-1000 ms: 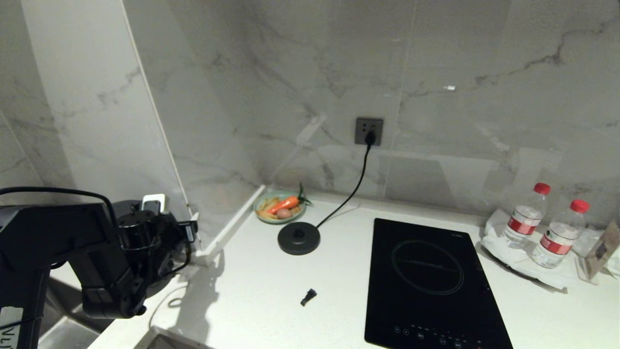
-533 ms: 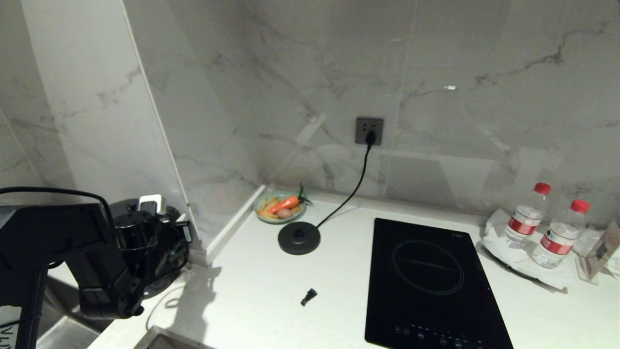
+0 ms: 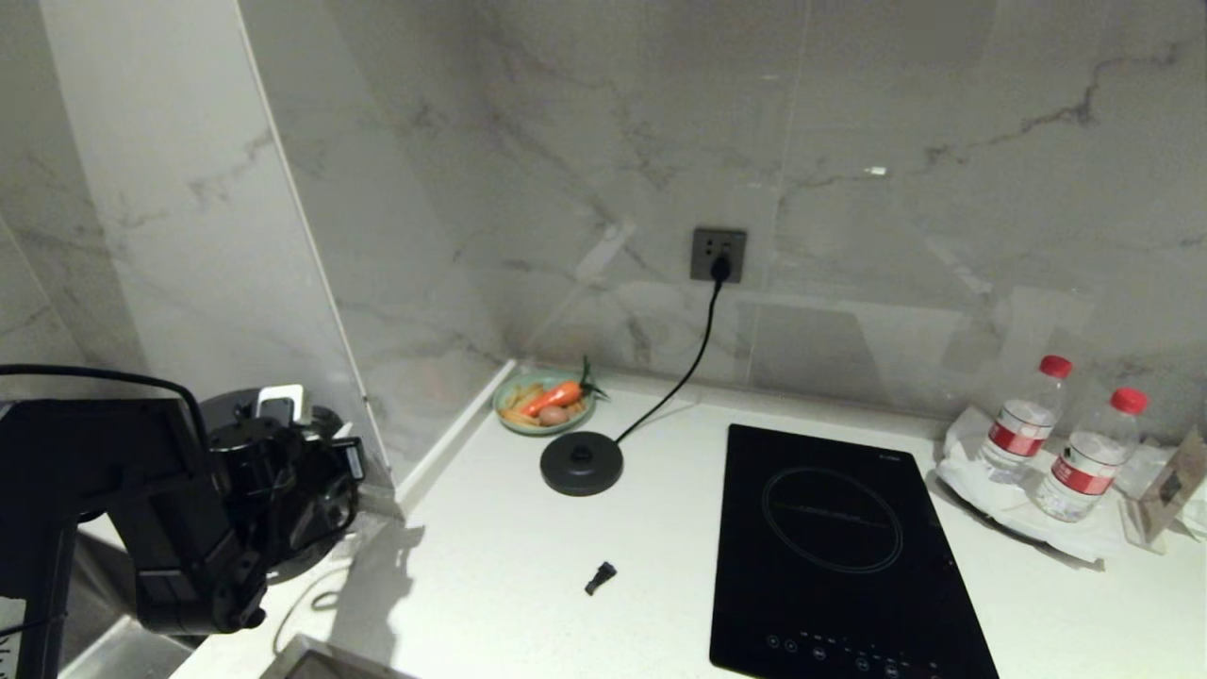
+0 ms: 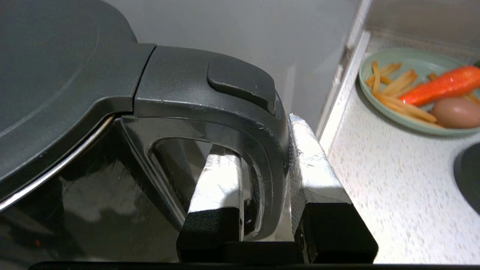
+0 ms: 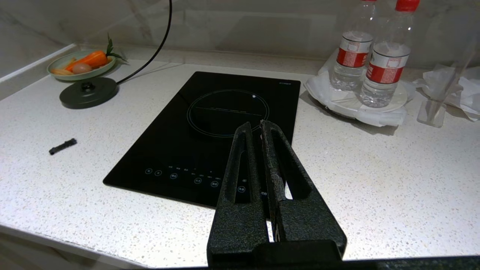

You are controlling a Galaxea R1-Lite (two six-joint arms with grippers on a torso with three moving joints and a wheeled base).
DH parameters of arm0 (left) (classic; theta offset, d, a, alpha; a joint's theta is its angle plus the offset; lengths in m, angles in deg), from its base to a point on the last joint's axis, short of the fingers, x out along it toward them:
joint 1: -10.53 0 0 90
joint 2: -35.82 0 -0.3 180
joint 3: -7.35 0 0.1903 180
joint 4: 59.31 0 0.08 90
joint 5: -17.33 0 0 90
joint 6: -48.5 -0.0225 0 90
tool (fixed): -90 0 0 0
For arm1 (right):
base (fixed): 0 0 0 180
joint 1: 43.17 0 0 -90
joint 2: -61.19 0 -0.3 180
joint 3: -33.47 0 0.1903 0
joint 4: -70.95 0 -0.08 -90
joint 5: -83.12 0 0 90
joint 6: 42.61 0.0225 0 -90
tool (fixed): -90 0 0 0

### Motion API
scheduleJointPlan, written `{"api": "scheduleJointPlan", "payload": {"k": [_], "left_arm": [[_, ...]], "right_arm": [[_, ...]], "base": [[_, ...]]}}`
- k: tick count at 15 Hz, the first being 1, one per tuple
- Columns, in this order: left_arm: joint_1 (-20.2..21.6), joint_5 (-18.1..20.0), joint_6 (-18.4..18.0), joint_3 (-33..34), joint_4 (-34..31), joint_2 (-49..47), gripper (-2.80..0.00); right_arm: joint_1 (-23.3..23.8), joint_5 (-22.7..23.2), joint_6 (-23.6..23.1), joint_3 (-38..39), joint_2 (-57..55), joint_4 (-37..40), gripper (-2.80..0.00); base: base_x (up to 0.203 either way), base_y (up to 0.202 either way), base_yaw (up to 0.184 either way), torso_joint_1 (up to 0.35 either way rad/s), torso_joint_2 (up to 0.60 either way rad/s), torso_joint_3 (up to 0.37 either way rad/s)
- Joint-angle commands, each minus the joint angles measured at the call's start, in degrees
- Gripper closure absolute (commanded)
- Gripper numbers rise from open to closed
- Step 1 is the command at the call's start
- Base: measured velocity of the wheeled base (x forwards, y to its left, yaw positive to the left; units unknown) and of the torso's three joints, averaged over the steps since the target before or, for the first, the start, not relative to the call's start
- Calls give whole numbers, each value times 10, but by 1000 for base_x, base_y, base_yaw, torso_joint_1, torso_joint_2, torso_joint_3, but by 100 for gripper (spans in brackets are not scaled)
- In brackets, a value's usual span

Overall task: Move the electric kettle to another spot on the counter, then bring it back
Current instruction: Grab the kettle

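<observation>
Left wrist view, nearest: left gripper, fingers pinching the electric kettle by its handle, at eight o'clock on the counter. Return leg looks begun; next, carry toward the power base at eleven. Right gripper idles, fingers pressed together.

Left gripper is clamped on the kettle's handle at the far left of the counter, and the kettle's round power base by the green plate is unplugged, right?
Not quite. The left gripper is clamped on the kettle handle, as the left wrist view shows, but the power base beside the green plate is plugged in: the head view shows its cord running up to the wall socket.
</observation>
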Motion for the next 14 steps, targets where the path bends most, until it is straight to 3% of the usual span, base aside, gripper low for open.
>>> {"api": "scheduleJointPlan", "payload": {"k": [1,6,14], "left_arm": [[-2,1,1,41,1,28,0],[-10,37,-1,122,1,115,0],[-49,38,-1,192,1,196,0]], "right_arm": [[0,0,0,0,0,0,0],[0,0,0,0,0,0,0],[0,0,0,0,0,0,0]], "base": [[0,0,0,0,0,0],[0,0,0,0,0,0],[0,0,0,0,0,0]]}}
